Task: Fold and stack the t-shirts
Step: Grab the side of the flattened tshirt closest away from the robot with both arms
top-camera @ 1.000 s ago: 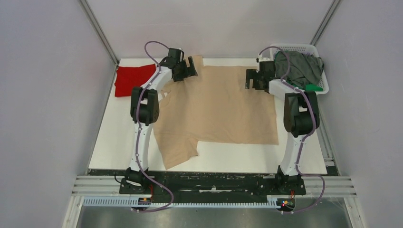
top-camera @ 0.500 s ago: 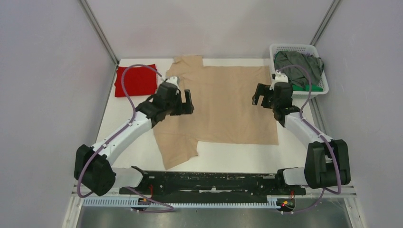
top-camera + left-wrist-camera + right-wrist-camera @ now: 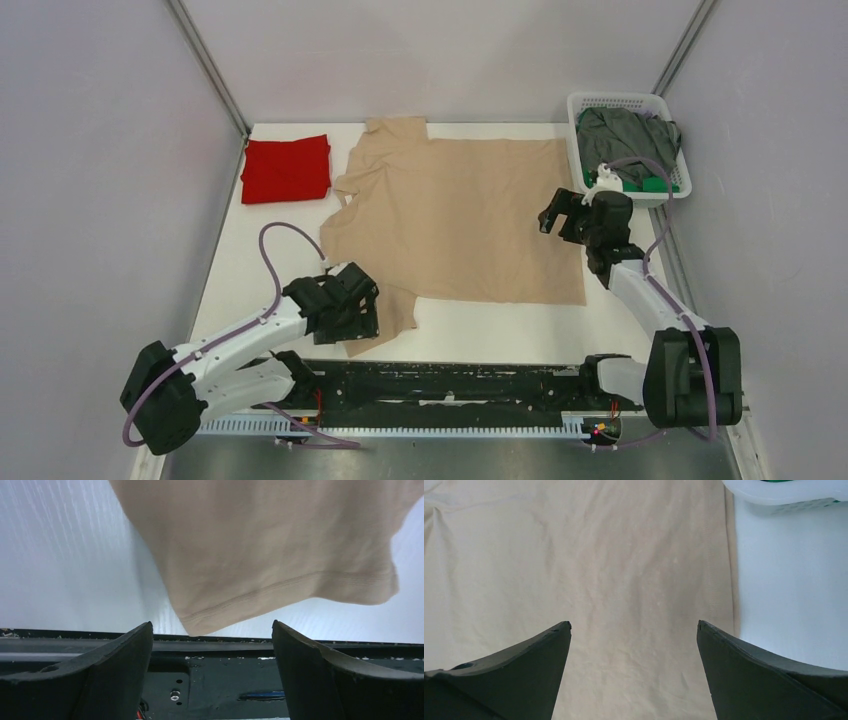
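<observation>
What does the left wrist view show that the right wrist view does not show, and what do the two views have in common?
Only the left wrist view shows the stitched sleeve hem of the beige t-shirt and the black rail at the table's near edge. Only the right wrist view shows the white basket in its upper right corner, and the shirt's straight edge near it. Both show beige cloth on the white table. In both, the gripper is open and holds nothing: the left gripper and the right gripper.
</observation>
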Robot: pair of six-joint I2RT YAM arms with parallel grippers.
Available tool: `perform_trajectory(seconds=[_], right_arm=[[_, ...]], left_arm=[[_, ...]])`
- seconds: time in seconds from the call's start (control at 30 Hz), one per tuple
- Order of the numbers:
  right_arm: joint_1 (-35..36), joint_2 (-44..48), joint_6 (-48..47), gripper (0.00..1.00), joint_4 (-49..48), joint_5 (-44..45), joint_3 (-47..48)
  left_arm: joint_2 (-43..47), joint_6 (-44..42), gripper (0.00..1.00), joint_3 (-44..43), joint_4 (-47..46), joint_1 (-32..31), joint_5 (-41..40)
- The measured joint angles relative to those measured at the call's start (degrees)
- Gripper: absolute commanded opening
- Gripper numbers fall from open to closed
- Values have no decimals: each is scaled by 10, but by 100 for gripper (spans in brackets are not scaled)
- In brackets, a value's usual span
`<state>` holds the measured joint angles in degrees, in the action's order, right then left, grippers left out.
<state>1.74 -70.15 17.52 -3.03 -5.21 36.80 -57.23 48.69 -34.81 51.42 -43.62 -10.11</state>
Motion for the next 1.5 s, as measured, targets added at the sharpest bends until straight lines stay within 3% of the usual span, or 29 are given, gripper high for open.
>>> perform_trajectory(seconds=[0.27, 0.87, 0.93, 1.03, 1.07, 1.33, 1.5], right_arm=[[-9, 49, -1, 98, 0, 10, -20], [-12, 83, 12, 98, 10, 73, -39], [-12, 93, 16, 98, 12, 85, -45], [-22, 102, 25, 98, 19, 99, -48], [-28, 105, 30, 98, 21, 107, -48], [-39, 167, 70, 98, 102, 160, -71], [-39, 244, 85, 90, 185, 192, -116]], left_arm=[[-4, 56, 62, 42, -9, -5, 12], [-71, 72, 43, 43, -35, -7, 15], [-83, 72, 33, 37, -35, -9, 16], [-103, 73, 4, 25, -36, -13, 20], [-109, 72, 2, 22, -37, -14, 22], [-94, 55, 2, 17, -29, -15, 32], [-42, 54, 2, 17, -14, -15, 57]])
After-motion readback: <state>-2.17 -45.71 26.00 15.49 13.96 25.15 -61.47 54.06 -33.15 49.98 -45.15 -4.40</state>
